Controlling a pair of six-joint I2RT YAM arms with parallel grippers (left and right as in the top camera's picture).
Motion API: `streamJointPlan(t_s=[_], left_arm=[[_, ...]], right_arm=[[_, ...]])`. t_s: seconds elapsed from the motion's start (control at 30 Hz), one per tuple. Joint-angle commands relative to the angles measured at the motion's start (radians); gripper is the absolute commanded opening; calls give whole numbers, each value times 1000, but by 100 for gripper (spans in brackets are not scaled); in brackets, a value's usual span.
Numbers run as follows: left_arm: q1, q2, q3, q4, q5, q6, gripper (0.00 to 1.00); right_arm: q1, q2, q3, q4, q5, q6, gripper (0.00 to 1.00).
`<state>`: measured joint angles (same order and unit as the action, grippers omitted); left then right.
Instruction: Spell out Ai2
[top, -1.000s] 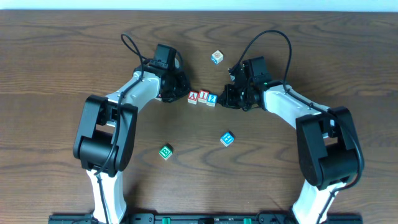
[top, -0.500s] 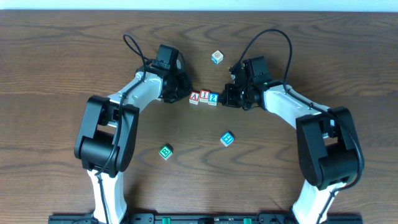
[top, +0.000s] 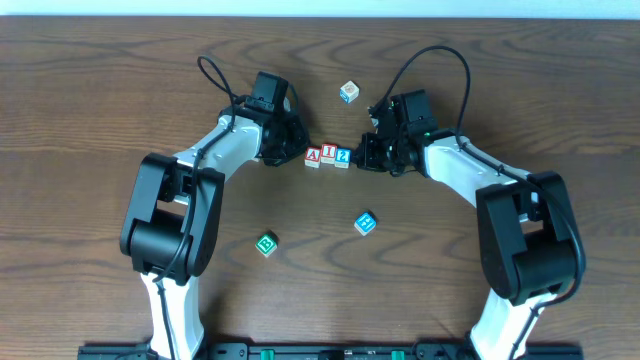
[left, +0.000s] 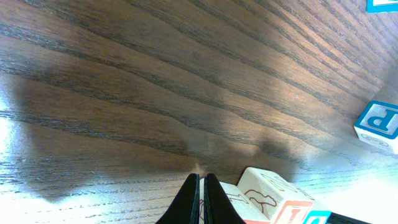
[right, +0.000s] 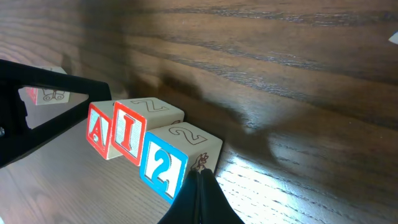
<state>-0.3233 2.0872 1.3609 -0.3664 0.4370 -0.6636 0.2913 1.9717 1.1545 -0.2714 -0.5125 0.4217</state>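
Observation:
The three white cubes stand in a tight row at the table's middle: red "A" (top: 312, 156), red "I" (top: 327, 154), blue "2" (top: 342, 157). In the right wrist view they read A (right: 98, 132), I (right: 129, 134), 2 (right: 163, 167). My left gripper (top: 299, 153) is shut and empty, its tips against the A end of the row; the row shows beside the tips (left: 202, 185) in the left wrist view (left: 273, 196). My right gripper (top: 358, 159) is shut and empty, its tips (right: 199, 182) touching the "2" block's side.
A white block with blue trim (top: 348, 92) lies behind the row. The blue "H" block (top: 366, 223) and a green block (top: 266, 244) lie in front. A blue "P" face (left: 379, 121) shows at the right of the left wrist view.
The left gripper and the row of blocks have shifted slightly to the right, toward the right gripper. Both grippers stay shut.

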Motion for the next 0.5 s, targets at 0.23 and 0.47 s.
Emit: streamJointPlan(t_s=[0.23, 0.47], left_arm=[[-31, 17, -6, -26, 0, -48, 6], [-29, 17, -6, -26, -22, -64, 5]], right_arm=[[-8, 5, -5, 6, -12, 12, 1], [-9, 5, -5, 5, -12, 12, 1]])
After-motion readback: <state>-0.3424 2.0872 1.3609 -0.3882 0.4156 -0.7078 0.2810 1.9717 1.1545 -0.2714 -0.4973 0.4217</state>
